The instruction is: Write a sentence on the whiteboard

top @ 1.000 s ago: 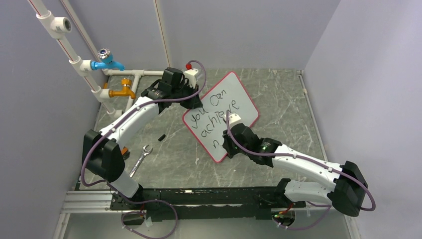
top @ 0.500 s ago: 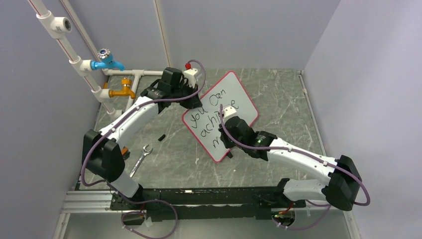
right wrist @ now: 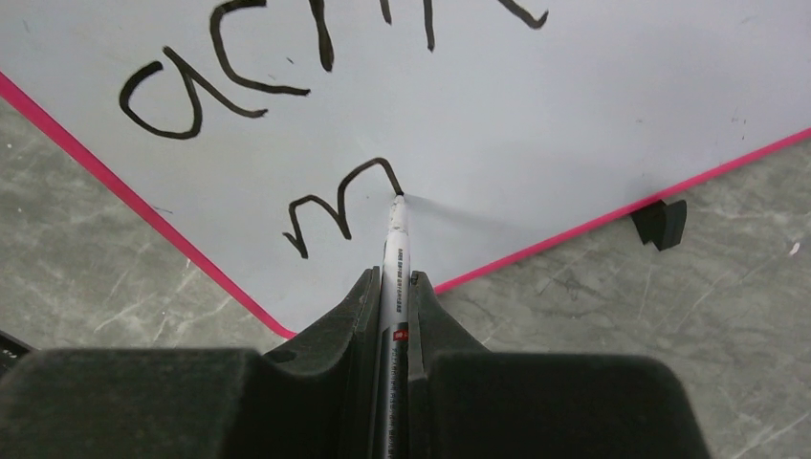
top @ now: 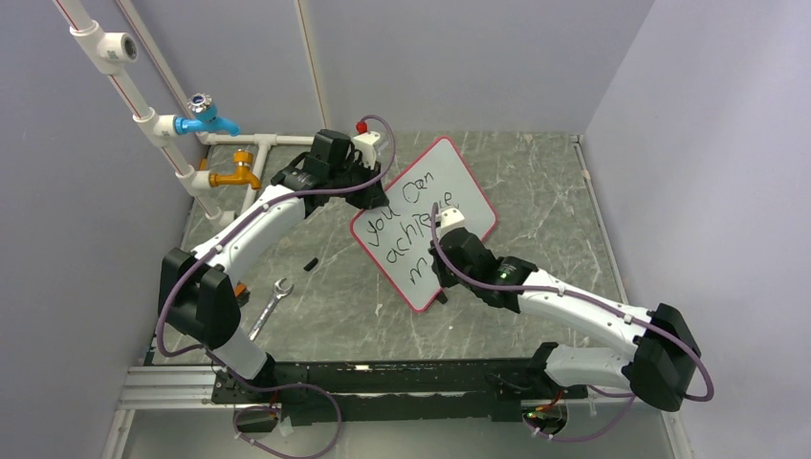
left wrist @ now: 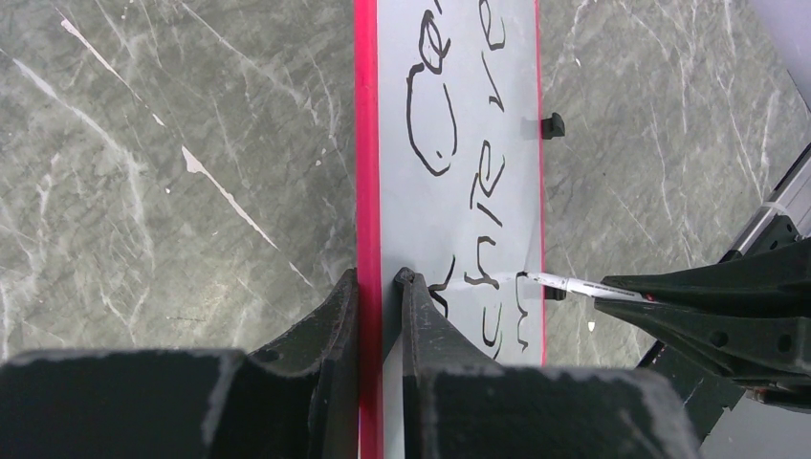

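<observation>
The right gripper (right wrist: 392, 279) is clenched tight around a slim white marker (right wrist: 394, 239), the barrel sandwiched between its two black fingers and pointing straight ahead. The marker's tip touches the whiteboard (right wrist: 593, 86) at the end of a freshly drawn black letter "m". Above that letter run two handwritten lines, reading "you can" and "achieve". The board's glossy white face has a thin red-pink rim, and one small black foot (right wrist: 660, 222) sticks out from the edge near the marker. Across the board, the left gripper (left wrist: 379, 283) pinches the rim on the far left side, one finger outside the red edge and the other pressed on the white face. The board sits slanted at the middle of a grey marbled table (top: 545, 182), between the two arms. To the left of it lie a small black object (top: 311, 262) and a silver wrench (top: 271, 306). Further left, white pipes (top: 143, 120) carry a blue tap (top: 206, 120) and an orange tap (top: 234, 175).
</observation>
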